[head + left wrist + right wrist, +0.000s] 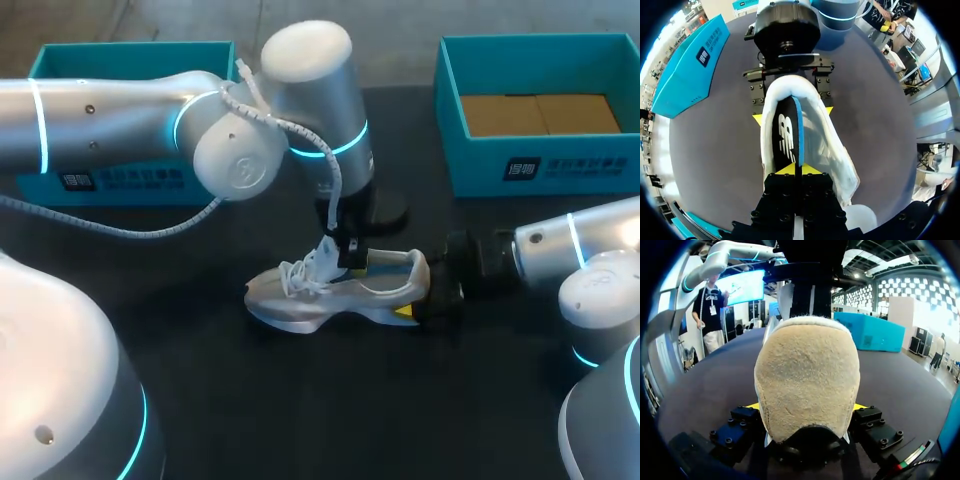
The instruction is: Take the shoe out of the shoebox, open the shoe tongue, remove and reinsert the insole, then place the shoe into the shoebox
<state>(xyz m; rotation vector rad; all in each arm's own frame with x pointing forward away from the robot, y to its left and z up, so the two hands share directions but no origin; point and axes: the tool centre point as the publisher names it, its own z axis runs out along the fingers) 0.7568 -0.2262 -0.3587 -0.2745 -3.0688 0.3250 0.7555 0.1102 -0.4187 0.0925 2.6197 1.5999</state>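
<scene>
A white and grey shoe stands on its sole on the black table, toe to the left, laces loose. My left gripper comes down into its opening. In the left wrist view this gripper is shut on the edge of the black, blue-rimmed insole, which stands tilted inside the shoe. My right gripper holds the heel from the right. In the right wrist view the tan heel fills the space between its fingers, with both yellow tips against it.
A teal box with brown cardboard on its floor stands at the back right. A second teal box stands at the back left, partly hidden by my left arm. Bare black table lies in front of the shoe.
</scene>
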